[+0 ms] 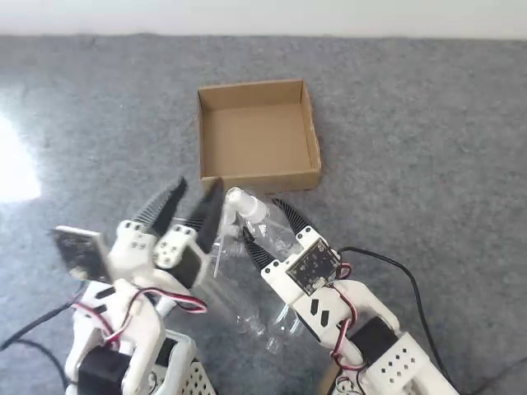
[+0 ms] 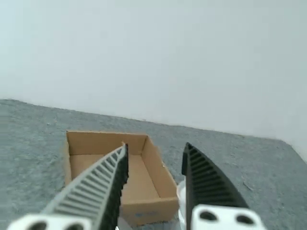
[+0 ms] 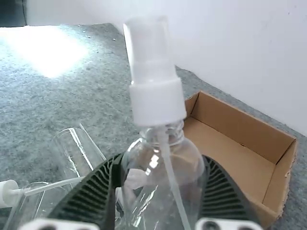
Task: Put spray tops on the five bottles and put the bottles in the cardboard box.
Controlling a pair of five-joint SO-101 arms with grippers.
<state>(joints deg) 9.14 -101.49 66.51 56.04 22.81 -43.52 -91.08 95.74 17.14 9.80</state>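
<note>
Gripping a spray-topped bottle (image 3: 144,167), the right claw (image 1: 263,219) sits near the cardboard box (image 1: 257,179) — left claw (image 1: 201,183) gaping.

The bottle (image 1: 268,224) is just before the cardboard box (image 1: 259,180).

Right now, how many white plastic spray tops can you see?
2. One white plastic spray top sits on the clear bottle held in the right gripper; another lies by the other clear bottles beside it. More may be hidden under the arms.
</note>
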